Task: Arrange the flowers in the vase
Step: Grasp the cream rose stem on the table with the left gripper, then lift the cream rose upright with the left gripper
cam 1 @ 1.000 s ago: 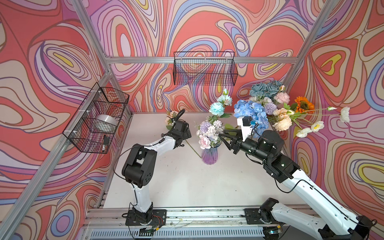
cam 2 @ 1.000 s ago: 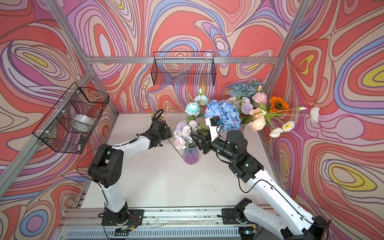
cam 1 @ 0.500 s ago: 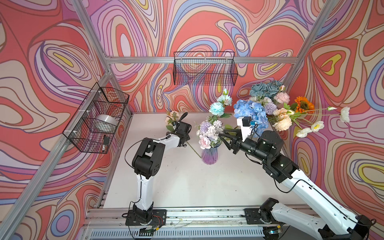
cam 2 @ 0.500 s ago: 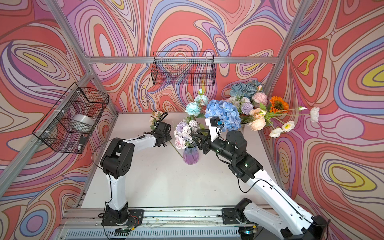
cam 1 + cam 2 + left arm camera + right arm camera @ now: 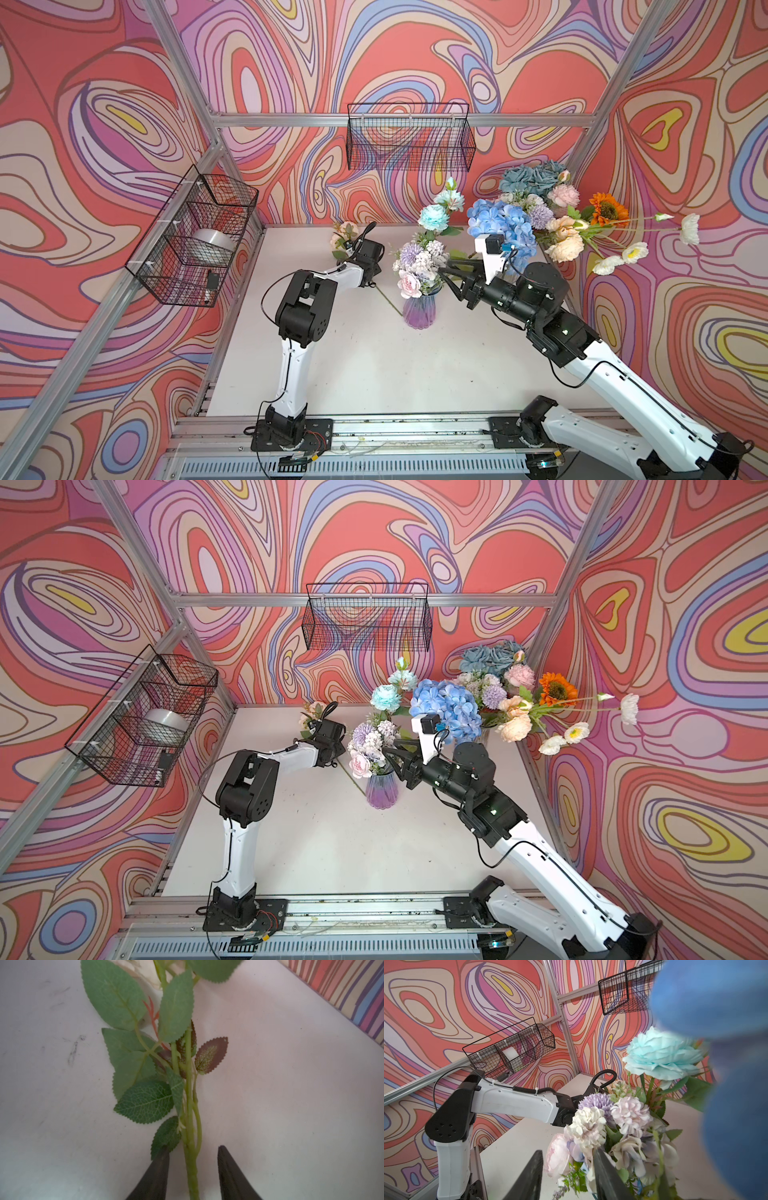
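A ribbed purple glass vase stands mid-table in both top views and holds lilac, white, pink and aqua flowers. One peach flower lies on the table at the back left, its long green stem running toward the vase. My left gripper is low over that stem, open, with a finger on each side and a small gap to both. My right gripper is open right beside the bouquet, well above the vase rim. Pink and white blooms show between its fingers; no grip shows.
A large bunch with blue hydrangea, an orange sunflower and white daisies stands at the back right, behind my right wrist. Black wire baskets hang on the left wall and on the back wall. An aluminium rail edges the front.
My left gripper has dropped onto the lying flower's stem and its jaws have narrowed from wide open. The left elbow has moved forward and down. The right arm has stayed put.
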`<action>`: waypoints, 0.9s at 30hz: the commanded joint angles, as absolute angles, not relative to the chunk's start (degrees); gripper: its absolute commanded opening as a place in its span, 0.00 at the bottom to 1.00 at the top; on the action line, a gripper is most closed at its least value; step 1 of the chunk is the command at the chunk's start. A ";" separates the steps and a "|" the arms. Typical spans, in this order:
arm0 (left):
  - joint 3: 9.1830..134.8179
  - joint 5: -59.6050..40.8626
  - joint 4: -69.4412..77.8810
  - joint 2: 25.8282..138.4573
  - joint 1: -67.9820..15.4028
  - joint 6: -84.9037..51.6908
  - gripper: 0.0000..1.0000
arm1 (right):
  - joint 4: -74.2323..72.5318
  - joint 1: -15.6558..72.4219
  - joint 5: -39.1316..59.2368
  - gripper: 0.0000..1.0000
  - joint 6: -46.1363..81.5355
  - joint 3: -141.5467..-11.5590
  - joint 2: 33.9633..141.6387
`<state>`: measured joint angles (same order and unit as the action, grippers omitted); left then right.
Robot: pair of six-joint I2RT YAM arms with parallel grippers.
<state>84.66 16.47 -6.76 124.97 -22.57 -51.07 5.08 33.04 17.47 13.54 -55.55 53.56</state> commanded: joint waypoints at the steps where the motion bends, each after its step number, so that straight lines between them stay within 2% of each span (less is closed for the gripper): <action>1: 82.41 15.30 -7.77 126.12 -21.29 -54.66 0.35 | 5.01 32.96 17.49 0.42 13.10 -54.89 52.52; 6: 82.78 11.71 -7.40 127.25 -20.41 -54.93 0.14 | 4.73 32.95 16.83 0.42 13.10 -54.58 51.80; 11: 81.53 11.34 -6.41 126.94 -20.11 -55.77 0.00 | 5.16 32.96 15.70 0.42 13.01 -54.32 50.51; 17: 77.90 12.98 -4.07 123.44 -19.76 -55.63 0.00 | 6.02 32.96 15.72 0.41 13.09 -53.88 49.53; 27: 67.59 13.24 3.83 107.38 -19.26 -51.53 0.00 | 22.11 32.93 12.81 0.51 13.51 -54.67 47.29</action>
<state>69.17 12.99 0.99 113.21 -19.66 -53.28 15.44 33.04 14.85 13.32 -54.94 49.25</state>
